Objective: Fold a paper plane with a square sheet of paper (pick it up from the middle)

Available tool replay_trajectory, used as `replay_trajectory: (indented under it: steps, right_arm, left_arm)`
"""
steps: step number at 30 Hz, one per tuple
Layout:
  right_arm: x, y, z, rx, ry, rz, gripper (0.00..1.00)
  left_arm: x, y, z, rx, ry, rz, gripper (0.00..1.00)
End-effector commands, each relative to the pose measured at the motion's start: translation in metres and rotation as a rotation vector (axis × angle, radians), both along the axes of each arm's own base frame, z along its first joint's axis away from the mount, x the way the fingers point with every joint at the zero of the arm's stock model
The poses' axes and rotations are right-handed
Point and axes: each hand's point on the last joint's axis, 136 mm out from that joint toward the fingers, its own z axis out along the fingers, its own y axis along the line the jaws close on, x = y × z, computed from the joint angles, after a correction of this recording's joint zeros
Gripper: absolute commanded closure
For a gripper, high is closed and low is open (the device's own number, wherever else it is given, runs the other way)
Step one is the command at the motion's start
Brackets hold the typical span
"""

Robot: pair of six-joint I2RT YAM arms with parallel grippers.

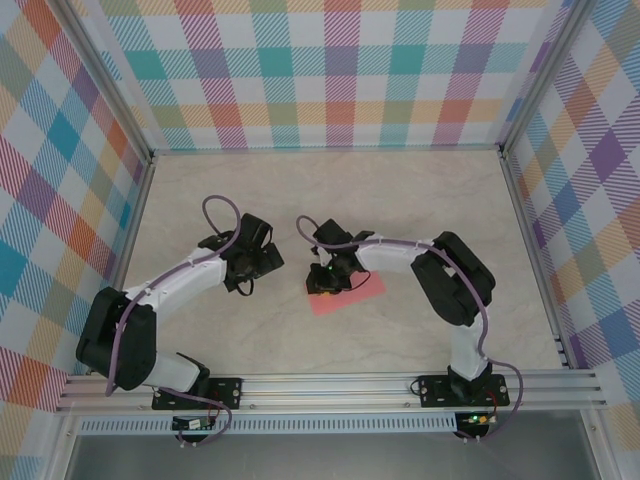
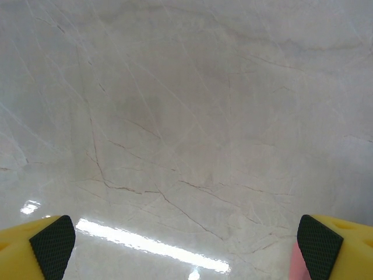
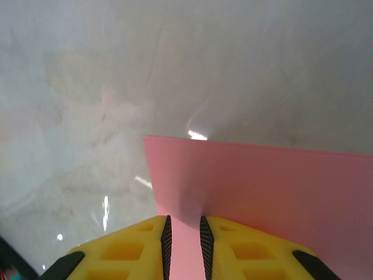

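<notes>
over the square sheet of paper (image 3: 262,186), the right gripper (image 3: 185,226) has its yellow fingers drawn narrow, with the pink sheet lying beneath, seen through the slim gap between the black pads. the fingers appear to be over the sheet, not gripping it. the left gripper (image 2: 186,240) is spread wide and holds nothing. it hangs over the bare marbled table (image 2: 186,116), with a sliver of pink just beside its right-hand finger. in the top view the sheet lies on the table near the middle, between the two arms and mostly under and to the right of the right gripper. the left gripper sits close beside it on the left, apart from the paper. the sheet reads as a tilted oblong with one clean corner and straight edges. no pointed dart shape is visible, so the folding is judged to be at an early stage. whether the far part of the sheet is raised or flat cannot be told. step in hand: the right arm is over the sheet, not yet holding it, while the left arm is free. the next move probably calls for the left gripper to come onto the sheet, either to pin it or to take a corner. the paper is thin, so contact should be light and square to the edge, and the right gripper must not drag the sheet off line.
</notes>
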Motion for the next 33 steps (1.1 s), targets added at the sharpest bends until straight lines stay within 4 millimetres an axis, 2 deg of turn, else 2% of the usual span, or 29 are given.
replay_trajectory:
  steps: [1,3,5,7,9,13,15,18,21,25,29,31,33]
  right_arm:
    - [-0.057,-0.04,-0.018,-0.099,0.088,0.17,0.76]
    - [-0.058,-0.056,-0.011,-0.131,0.052,0.186,0.76]
    - [-0.047,-0.062,0.004,-0.122,0.009,0.148,0.71]
    - [-0.026,-0.068,0.021,-0.114,-0.051,0.058,0.64]
    - [-0.003,-0.085,0.028,-0.161,-0.091,-0.095,0.56]
    - [0.018,-0.133,0.02,-0.291,-0.086,-0.378,0.46]
    - [0.02,-0.149,0.012,-0.318,-0.058,-0.462,0.44]
    - [0.024,-0.161,0.004,-0.356,-0.031,-0.519,0.42]
    - [0.031,-0.159,0.0,-0.36,-0.028,-0.523,0.42]
    - [0.042,-0.145,-0.006,-0.326,-0.025,-0.491,0.43]
    - [0.059,-0.117,-0.01,-0.227,-0.034,-0.415,0.45]
    - [0.071,-0.098,-0.007,-0.154,-0.058,-0.358,0.48]
    - [0.081,-0.089,-0.002,-0.125,-0.086,-0.329,0.49]
  left_arm:
    - [0.003,-0.005,0.0,-0.034,0.021,-0.019,0.0]
    - [0.003,-0.01,-0.001,-0.059,0.023,-0.03,0.0]
    - [0.003,-0.014,-0.002,-0.079,0.026,-0.041,0.0]
    - [0.002,-0.017,-0.002,-0.096,0.032,-0.053,0.0]
    - [0.0,-0.022,-0.002,-0.117,0.039,-0.07,0.0]
    - [-0.004,-0.028,0.0,-0.144,0.046,-0.097,0.01]
    - [-0.006,-0.03,-0.001,-0.152,0.049,-0.103,0.01]
    - [-0.009,-0.032,-0.003,-0.16,0.059,-0.11,0.01]
    - [-0.009,-0.035,-0.003,-0.171,0.061,-0.119,0.01]
    - [-0.013,-0.042,-0.002,-0.211,0.069,-0.125,0.01]
    - [-0.021,-0.066,-0.002,-0.356,0.068,-0.166,0.05]
    - [-0.03,-0.075,-0.005,-0.398,0.084,-0.188,0.07]
    - [-0.038,-0.081,-0.008,-0.414,0.101,-0.2,0.1]
